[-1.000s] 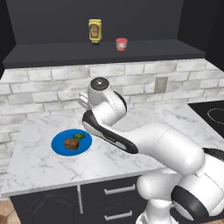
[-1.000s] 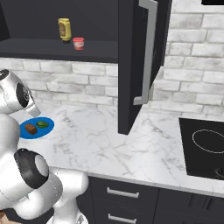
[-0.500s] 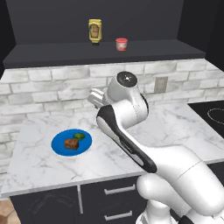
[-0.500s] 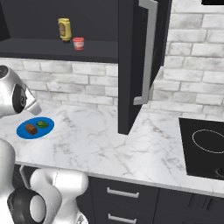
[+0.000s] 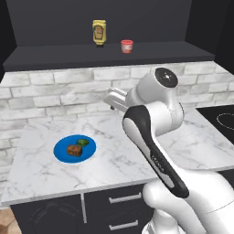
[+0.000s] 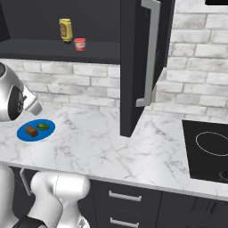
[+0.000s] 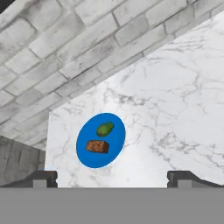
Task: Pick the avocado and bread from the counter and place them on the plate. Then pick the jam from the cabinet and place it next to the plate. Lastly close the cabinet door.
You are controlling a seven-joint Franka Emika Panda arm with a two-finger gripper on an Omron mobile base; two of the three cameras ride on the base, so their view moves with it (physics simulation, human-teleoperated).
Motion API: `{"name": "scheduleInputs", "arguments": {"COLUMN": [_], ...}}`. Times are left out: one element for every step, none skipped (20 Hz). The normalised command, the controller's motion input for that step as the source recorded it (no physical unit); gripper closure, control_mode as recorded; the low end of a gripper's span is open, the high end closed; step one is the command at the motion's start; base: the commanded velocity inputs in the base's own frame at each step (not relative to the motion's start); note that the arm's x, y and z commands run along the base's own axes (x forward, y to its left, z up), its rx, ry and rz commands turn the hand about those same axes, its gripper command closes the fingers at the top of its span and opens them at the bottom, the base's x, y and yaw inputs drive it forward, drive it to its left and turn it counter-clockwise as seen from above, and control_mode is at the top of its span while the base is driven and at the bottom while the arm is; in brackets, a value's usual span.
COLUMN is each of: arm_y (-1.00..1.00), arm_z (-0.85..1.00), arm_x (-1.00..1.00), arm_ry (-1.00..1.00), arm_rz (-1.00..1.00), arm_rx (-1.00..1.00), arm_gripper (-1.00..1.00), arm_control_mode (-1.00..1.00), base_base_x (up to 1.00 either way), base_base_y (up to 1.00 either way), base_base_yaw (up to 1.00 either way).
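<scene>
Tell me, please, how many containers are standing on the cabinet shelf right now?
2: the yellow bottle on the shelf's left, and the jam just to its right, standing apart. Shelf areas outside the views could hide more.

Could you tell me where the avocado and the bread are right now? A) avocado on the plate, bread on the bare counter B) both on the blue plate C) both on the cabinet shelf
B: the avocado and bread both lie on the plate, side by side.
</scene>
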Motion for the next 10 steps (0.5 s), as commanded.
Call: {"name": "scheduleInputs", "arguments": {"arm_y": [-0.33,-0.33,-0.34,-0.34,-0.34,-0.33,-0.31,-0.29,-0.25,-0.24], "arm_z": [0.51,0.51,0.5,0.49,0.47,0.46,0.44,0.41,0.39,0.38], "arm_x": [-0.53,-0.54,-0.54,-0.5,-0.48,-0.43,-0.41,-0.36,-0.3,-0.26], "arm_ry": [-0.07,-0.07,-0.07,-0.06,-0.05,-0.06,-0.07,-0.06,-0.05,-0.04], "arm_rz": [0.15,0.15,0.15,0.14,0.14,0.13,0.13,0.13,0.12,0.11], "arm_rx": [-0.04,-0.04,-0.05,-0.06,-0.07,-0.07,-0.07,-0.08,-0.1,-0.11], "arm_gripper": [-1.0,-1.0,-1.0,-1.0,-1.0,-1.0,-1.0,-1.0,-1.0,-1.0], "arm_control_mode": [-1.0,-1.0,-1.0,-1.0,-1.0,-1.0,-1.0,-1.0,-1.0,-1.0], "base_base_x": [0.0,0.0,0.0,0.0,0.0,0.0,0.0,0.0,0.0,0.0], "base_base_y": [0.0,0.0,0.0,0.0,0.0,0.0,0.0,0.0,0.0,0.0], "base_base_yaw": [0.0,0.0,0.0,0.0,0.0,0.0,0.0,0.0,0.0,0.0]}}
